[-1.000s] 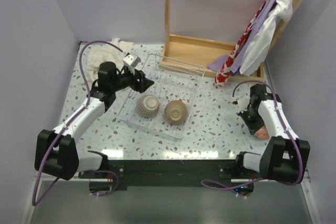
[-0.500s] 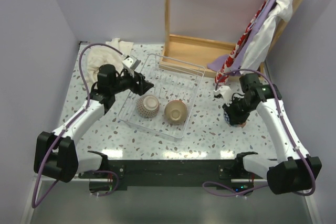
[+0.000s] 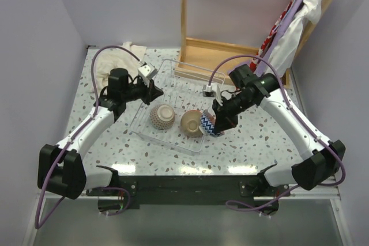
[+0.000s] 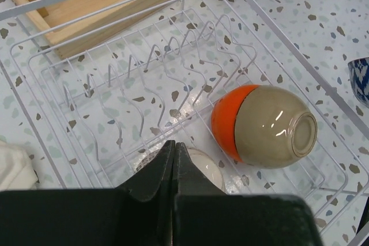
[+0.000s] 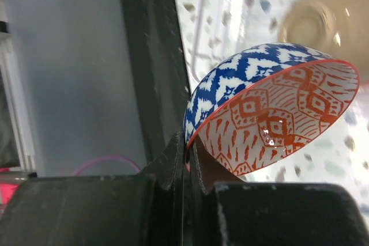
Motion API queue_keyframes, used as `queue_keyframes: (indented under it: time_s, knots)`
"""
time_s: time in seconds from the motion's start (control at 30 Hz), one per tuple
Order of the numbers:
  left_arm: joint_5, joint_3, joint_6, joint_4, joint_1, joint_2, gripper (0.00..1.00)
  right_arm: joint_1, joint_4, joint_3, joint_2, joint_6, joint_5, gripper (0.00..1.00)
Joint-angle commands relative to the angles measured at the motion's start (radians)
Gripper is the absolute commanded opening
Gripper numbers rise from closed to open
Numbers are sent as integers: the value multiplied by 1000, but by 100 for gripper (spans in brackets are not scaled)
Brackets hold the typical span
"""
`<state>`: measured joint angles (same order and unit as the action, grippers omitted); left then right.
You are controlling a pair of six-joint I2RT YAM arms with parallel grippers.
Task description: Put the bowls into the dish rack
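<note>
The clear wire dish rack (image 3: 196, 79) (image 4: 115, 61) lies mid-table. Inside it a grey-speckled bowl (image 3: 162, 116) and an orange and tan bowl (image 3: 191, 122) (image 4: 265, 126) lie on their sides. My left gripper (image 3: 157, 91) (image 4: 174, 144) hovers shut and empty above the speckled bowl, whose pale base (image 4: 204, 165) shows just past my fingertips. My right gripper (image 3: 217, 124) (image 5: 188, 154) is shut on the rim of the blue-patterned bowl (image 3: 209, 124) (image 5: 271, 105), which hangs tilted over the rack's right edge beside the orange bowl.
A wooden frame with a tray base (image 3: 222, 56) stands behind the rack, with cloths (image 3: 282, 33) draped on its right side. A crumpled white cloth (image 3: 112, 61) lies at the back left. Grey walls close in both sides.
My right arm has swung left from the table's right side, carrying the blue-patterned bowl to the rack's right edge. My left gripper has shut and stayed above the speckled bowl.
</note>
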<state>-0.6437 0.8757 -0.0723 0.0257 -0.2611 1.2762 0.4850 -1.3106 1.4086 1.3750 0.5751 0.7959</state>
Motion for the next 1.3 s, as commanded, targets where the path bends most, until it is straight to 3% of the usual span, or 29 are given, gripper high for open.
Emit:
queue_keyframes:
  time_s: [0.0, 0.2, 0.37, 0.47, 0.57, 0.6, 0.87, 1.2, 1.27]
  knots:
    - [-48, 77, -125, 156, 11, -2, 0, 44, 184, 93, 59, -139, 290, 0]
    - [-65, 160, -184, 307, 40, 26, 0, 107, 465, 96, 215, -308, 468, 0]
    - [-44, 227, -224, 388, 68, 23, 0, 159, 462, 141, 352, -256, 561, 0]
    - [-24, 256, -280, 442, 77, 22, 0, 171, 323, 209, 448, -126, 601, 0]
    - [-24, 270, -316, 480, 82, 25, 0, 175, -15, 334, 600, 179, 641, 0]
    - [-27, 270, -325, 485, 82, 26, 0, 175, -270, 377, 646, 420, 651, 0]
    - [-48, 244, -397, 557, 82, 35, 0, 191, -277, 389, 795, 431, 720, 0]
    - [-85, 227, -552, 648, 80, 45, 0, 190, -277, 351, 840, 442, 618, 0]
    - [-106, 218, -616, 701, 74, 52, 0, 191, -277, 355, 858, 436, 586, 16]
